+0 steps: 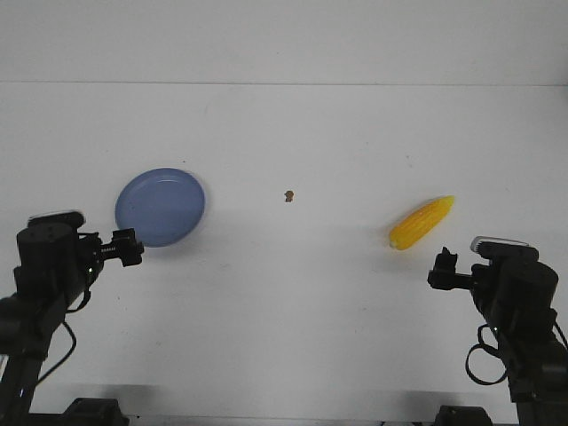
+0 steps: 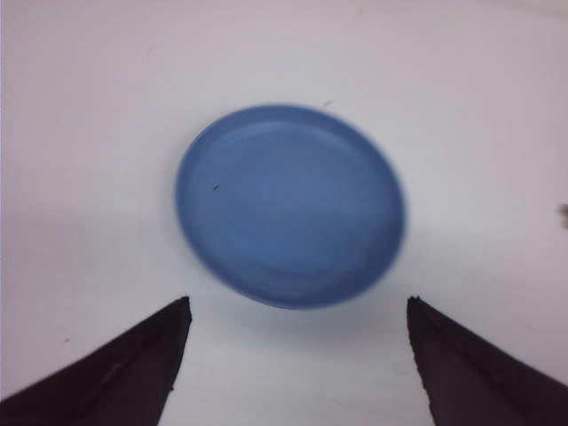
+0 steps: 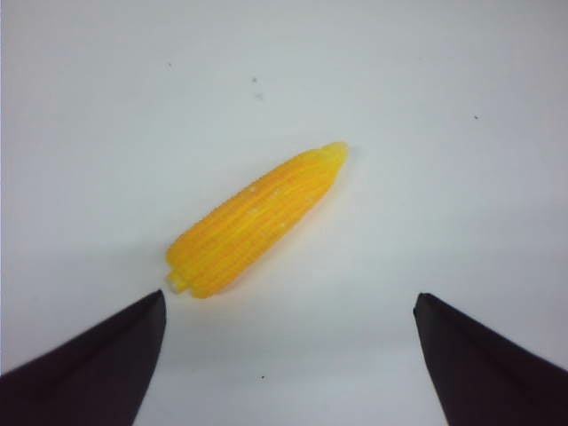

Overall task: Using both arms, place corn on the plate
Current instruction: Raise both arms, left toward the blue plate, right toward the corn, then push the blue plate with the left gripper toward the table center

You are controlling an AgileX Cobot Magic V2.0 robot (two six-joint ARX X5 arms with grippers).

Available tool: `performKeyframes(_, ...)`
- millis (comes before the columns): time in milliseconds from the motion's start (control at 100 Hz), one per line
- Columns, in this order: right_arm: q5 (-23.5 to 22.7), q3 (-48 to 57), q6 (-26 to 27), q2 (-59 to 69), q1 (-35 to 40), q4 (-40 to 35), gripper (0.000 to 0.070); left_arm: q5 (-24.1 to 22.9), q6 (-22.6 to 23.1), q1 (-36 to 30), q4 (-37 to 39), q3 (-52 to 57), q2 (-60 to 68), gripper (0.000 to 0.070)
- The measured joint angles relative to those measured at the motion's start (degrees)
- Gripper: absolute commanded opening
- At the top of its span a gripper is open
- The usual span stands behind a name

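The yellow corn (image 1: 422, 222) lies on the white table at the right, pointed end toward the far right. It also shows in the right wrist view (image 3: 256, 219), just ahead of my open, empty right gripper (image 3: 288, 306). In the front view the right gripper (image 1: 441, 268) sits a little nearer than the corn. The periwinkle-blue plate (image 1: 160, 206) lies at the left. In the left wrist view the plate (image 2: 289, 205) is just ahead of my open, empty left gripper (image 2: 297, 306). The left gripper (image 1: 129, 248) is at the plate's near edge.
A tiny brown speck (image 1: 288, 195) lies on the table between plate and corn. The table's far edge (image 1: 284, 84) meets a white wall.
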Motion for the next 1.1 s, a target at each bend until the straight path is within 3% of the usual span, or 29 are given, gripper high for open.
performKeyframes(540,-0.02,0.00,0.00,0.00,0.00,0.33,0.0592,1.05,-1.33,7.54,4.52,14.84,39.52,0.0503)
performKeyframes(990,-0.02,0.00,0.00,0.00,0.00,0.33,0.0592,1.09,-1.25,9.29,5.70,15.06,46.90,0.0502)
performKeyframes(1100,0.00,0.00,0.00,0.00,0.00,0.33,0.0592,1.57,-1.22,9.29,6.01,15.06,47.56,0.0472)
